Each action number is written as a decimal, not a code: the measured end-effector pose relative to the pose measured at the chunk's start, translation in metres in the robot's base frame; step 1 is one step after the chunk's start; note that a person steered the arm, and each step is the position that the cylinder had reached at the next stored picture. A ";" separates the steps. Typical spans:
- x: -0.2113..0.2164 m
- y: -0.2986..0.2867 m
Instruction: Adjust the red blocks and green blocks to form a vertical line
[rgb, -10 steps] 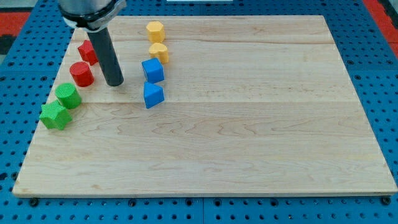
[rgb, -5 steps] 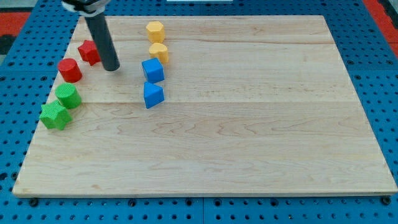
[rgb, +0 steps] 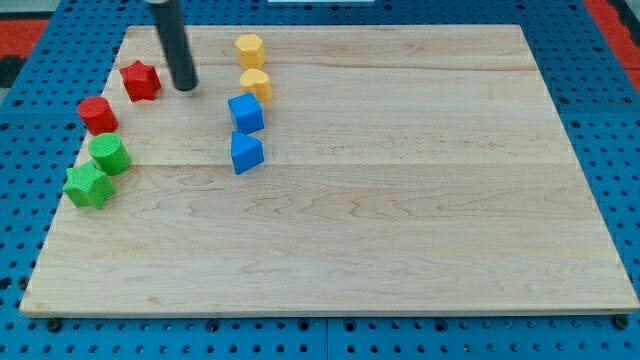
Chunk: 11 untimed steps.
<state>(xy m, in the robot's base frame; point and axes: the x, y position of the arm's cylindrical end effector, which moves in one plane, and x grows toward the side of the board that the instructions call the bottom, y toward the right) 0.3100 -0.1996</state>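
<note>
The red star-shaped block (rgb: 141, 80) lies near the upper left corner of the pale wooden table (rgb: 400, 220), and it is the odd one out in the column we want. Below it and further toward the view's left sits the red cylinder block (rgb: 98, 114). Just beneath that comes the green cylinder block (rgb: 110, 155), and the green star-shaped block (rgb: 88, 186) touches or nearly touches it at the lower left. These three run in a short, slightly slanted file close to the table's left edge, while the red star stands off to the right of that file.

My tip (rgb: 184, 87) rests on the table just to the view's right of the red star, with a narrow gap between them, so they are not touching. That is the relation that matters: the star lies to the left of my tip, roughly level with it. We judge that a push toward the view's left would carry the star over the red cylinder.

We carry no fingers on this rod, so nothing is grasped or released.

Further right, the two yellow blocks (rgb: 250, 49) and the two blue blocks (rgb: 245, 112) form their own column, well apart from our work.
</note>
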 end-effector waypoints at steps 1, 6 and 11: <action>-0.001 -0.016; 0.108 0.024; 0.173 -0.032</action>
<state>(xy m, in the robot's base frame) 0.4832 -0.2316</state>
